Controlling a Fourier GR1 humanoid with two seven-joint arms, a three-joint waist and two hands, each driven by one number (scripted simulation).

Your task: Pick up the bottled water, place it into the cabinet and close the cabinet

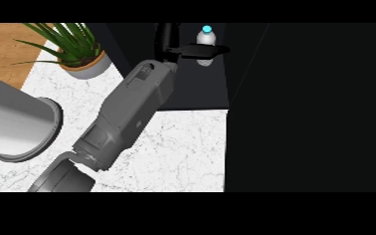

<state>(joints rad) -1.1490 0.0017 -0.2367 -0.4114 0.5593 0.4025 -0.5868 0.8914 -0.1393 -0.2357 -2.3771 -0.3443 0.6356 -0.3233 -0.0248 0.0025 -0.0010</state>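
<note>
The bottled water [207,39] is a small clear bottle with a light blue cap, upright inside the dark open cabinet [191,87] at the top middle of the head view. My left hand [178,50] is at the end of the grey forearm that rises from the lower left. Its black fingers [209,50] are open across the front of the bottle. The bottle's lower part is partly hidden by the fingers. My right hand does not show.
A tall dark panel [301,109], apparently the cabinet's open door, fills the right side. A potted green plant [77,55] stands at the upper left on the white marble counter [180,152]. A large grey round vessel [26,129] lies at the left edge.
</note>
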